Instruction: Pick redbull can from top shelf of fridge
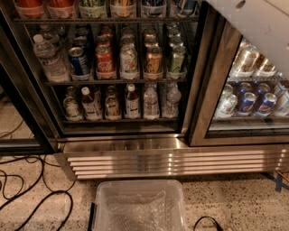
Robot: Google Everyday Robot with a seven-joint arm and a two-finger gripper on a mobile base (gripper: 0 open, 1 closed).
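My gripper is outside the camera view, so I cannot tell how far it is open or whether it holds or touches anything. Only one white link of my arm [257,27] shows. It crosses the upper right corner in front of the right-hand glass door of the fridge [198,90] and touches nothing visible. The top shelf [104,20] runs along the upper edge of the left compartment as a thin black wire rail. Clear plastic trays sit in a row on it, and only the lower parts of the cans in them can be seen. The redbull can [185,5] appears to be the blue-and-silver one at the right end of that row, just beside the black centre frame. Its top is cut off by the picture edge, so this identification is not certain. My arm link is to the right of the can and apart from it. On the shelf below stand a water bottle [47,58], a Pepsi can [80,61], a red cola can [104,61] and further cans in files. The lowest shelf carries small bottles [131,101]. Behind the right-hand glass are more Pepsi cans [247,103]. The ribbed steel base grille [171,162] closes the bottom of the fridge. A clear plastic bin [137,205] stands on the speckled floor in front of the grille. Black cables [27,189] lie on the floor to the left of the bin.
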